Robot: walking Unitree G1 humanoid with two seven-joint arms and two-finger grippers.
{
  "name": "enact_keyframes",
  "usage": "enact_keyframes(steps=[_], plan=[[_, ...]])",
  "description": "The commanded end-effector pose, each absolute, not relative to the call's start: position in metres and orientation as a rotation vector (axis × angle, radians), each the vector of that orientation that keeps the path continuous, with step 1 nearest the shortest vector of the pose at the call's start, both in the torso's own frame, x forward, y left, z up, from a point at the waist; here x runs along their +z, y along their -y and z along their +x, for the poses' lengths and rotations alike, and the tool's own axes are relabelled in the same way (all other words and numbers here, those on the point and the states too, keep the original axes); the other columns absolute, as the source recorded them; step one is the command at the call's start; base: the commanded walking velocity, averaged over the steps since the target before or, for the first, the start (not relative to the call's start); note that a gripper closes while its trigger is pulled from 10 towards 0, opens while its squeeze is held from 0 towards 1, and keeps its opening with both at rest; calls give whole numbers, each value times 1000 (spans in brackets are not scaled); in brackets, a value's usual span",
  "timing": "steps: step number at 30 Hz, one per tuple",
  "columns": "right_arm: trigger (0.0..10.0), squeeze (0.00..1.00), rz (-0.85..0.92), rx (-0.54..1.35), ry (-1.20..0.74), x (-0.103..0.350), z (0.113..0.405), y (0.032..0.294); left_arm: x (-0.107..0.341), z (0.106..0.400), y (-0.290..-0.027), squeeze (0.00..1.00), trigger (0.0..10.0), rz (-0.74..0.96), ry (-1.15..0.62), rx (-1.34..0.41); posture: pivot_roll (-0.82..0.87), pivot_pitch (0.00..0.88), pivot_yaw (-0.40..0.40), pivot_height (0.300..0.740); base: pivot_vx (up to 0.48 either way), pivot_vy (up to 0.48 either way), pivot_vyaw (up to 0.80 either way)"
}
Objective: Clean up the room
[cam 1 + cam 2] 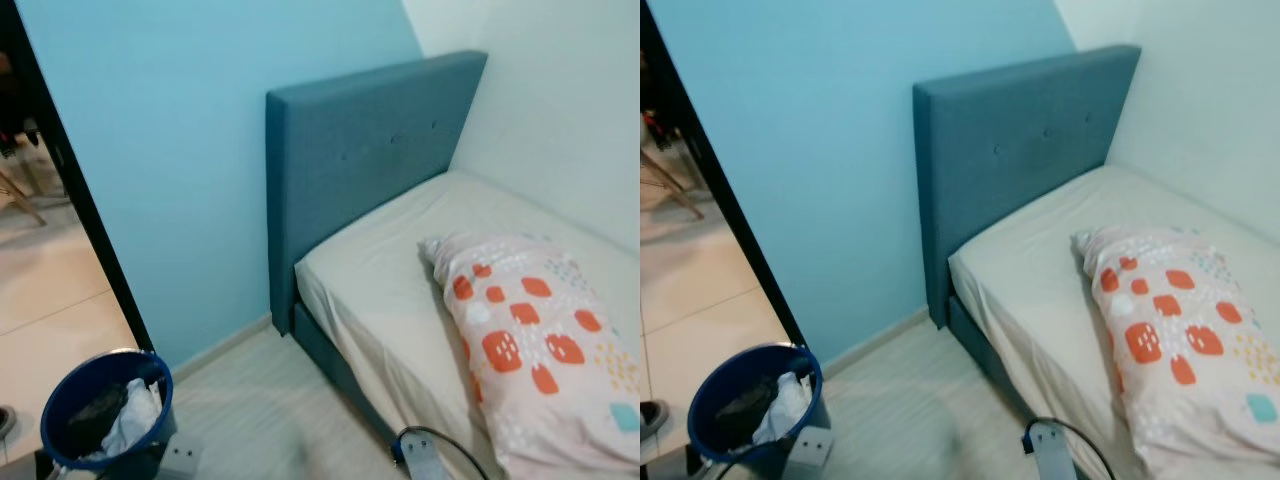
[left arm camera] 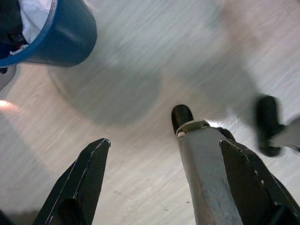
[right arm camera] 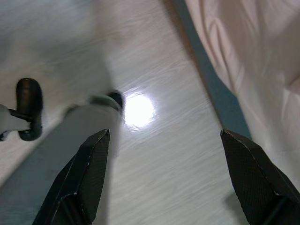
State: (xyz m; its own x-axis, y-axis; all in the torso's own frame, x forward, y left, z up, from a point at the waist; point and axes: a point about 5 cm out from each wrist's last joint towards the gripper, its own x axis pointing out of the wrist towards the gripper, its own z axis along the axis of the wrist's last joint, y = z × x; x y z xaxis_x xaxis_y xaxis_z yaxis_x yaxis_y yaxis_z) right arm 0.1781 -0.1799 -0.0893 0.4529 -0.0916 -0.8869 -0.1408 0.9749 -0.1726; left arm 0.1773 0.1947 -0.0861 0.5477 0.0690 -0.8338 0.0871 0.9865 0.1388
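A blue bucket (image 1: pixel 100 405) stands on the floor at the lower left, by the doorway, holding white crumpled cloth or paper (image 1: pixel 133 418) and dark scraps. On the bed (image 1: pixel 400 290) at the right lies a pillow (image 1: pixel 540 345) with orange and red patches. My left gripper (image 2: pixel 165 142) hangs open over the pale wood floor, with the bucket (image 2: pixel 65 33) a short way off. My right gripper (image 3: pixel 165 133) also hangs open above the floor, beside the bed's blue base (image 3: pixel 220 93) and cream sheet (image 3: pixel 253 47). Neither holds anything.
A blue padded headboard (image 1: pixel 360 160) stands against the light blue wall (image 1: pixel 170 150). A dark door frame (image 1: pixel 80 190) at the left opens onto a tiled room. Pale floor (image 1: pixel 270 410) runs between bucket and bed. My own silver leg (image 2: pixel 206 183) shows between the left fingers.
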Motion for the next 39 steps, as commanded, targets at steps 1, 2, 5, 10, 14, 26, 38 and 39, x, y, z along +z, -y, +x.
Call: enact_keyframes(steps=[1, 2, 5, 10, 14, 26, 38, 39], plan=[[10000, 0, -244, 19, -1107, -89, 178, 183, -90, 171, -191, 0, 10000, 181, -1013, -30, -91, 27, -46, 719, 0, -465, 0], [10000, 0, -244, 19, -1107, -89, 178, 183, -90, 171, -191, 0, 10000, 181, -1013, -30, -91, 27, -46, 719, 0, -465, 0], [10000, 0, -247, 26, -1109, -89, 178, 180, -91, 167, -194, 0, 10000, 197, -1016, -33, -92, 19, -45, 719, 0, -463, 0], [10000, 0, -267, 41, -1118, -90, 177, 180, -87, 173, -199, 0, 10000, 185, -995, -6, -98, 27, -37, 719, 0, -92, -458], [10000, 0, -261, 34, -1119, -90, 177, 181, -87, 173, -199, 0, 10000, 182, -993, -5, -100, 26, -36, 719, 0, 0, -758], [10000, 0, -280, -1, -1124, -87, 174, 209, -88, 173, -196, 0, 10000, 160, -995, 10, -100, 38, -44, 719, 0, 0, -756], [10000, 0, -276, -23, -1130, -87, 162, 233, -83, 180, -201, 0, 10000, 140, -954, 53, -96, 41, -43, 719, 101, 0, -316], [10000, 0, -275, -21, -1130, -87, 162, 233, -82, 183, -203, 0, 10000, 125, -942, 69, -96, 42, -42, 719, 469, 0, 0]])
